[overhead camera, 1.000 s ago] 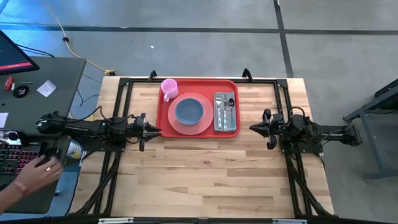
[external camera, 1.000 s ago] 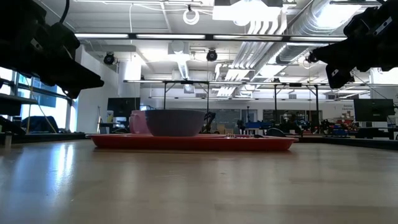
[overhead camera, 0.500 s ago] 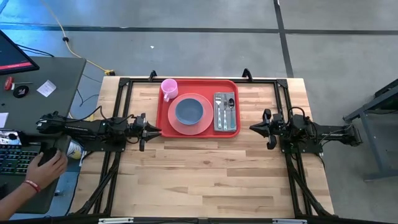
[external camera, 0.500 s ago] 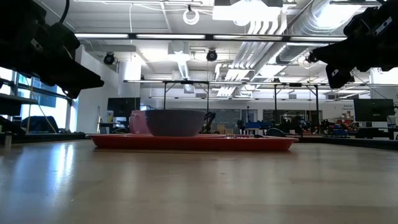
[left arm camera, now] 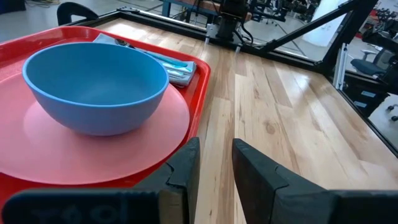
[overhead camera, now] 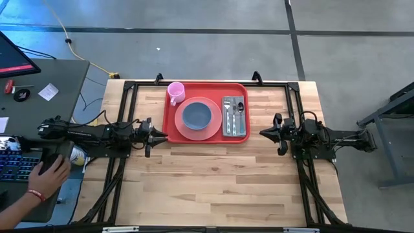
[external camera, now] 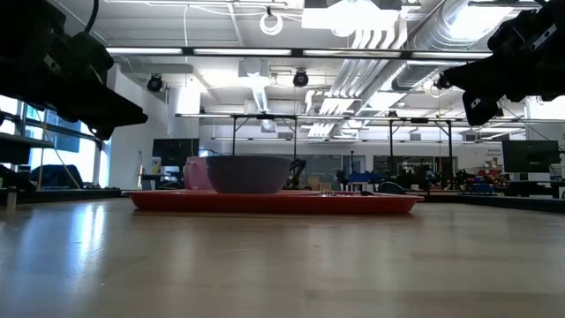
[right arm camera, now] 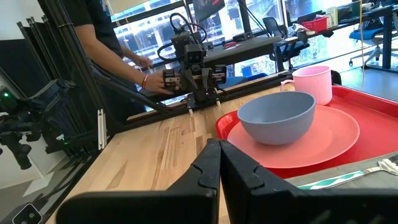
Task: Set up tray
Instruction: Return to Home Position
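The large bright red rectangular plastic tray [overhead camera: 207, 88] lay at the far middle of the light wooden table [overhead camera: 213, 184], between the two grippers. It carried a round salmon-pink plate [overhead camera: 210, 131] under a blue bowl [overhead camera: 196, 116], a pink cup [overhead camera: 176, 92] and a gray napkin [overhead camera: 234, 132] bearing cutlery. The left gripper [overhead camera: 162, 135] hung just beside the tray's left edge, above the tabletop, its fingers [left arm camera: 183, 168] slightly apart and empty. The right gripper [overhead camera: 263, 133] hung near the right edge, clear of it, fingers [right arm camera: 208, 165] pressed together on nothing.
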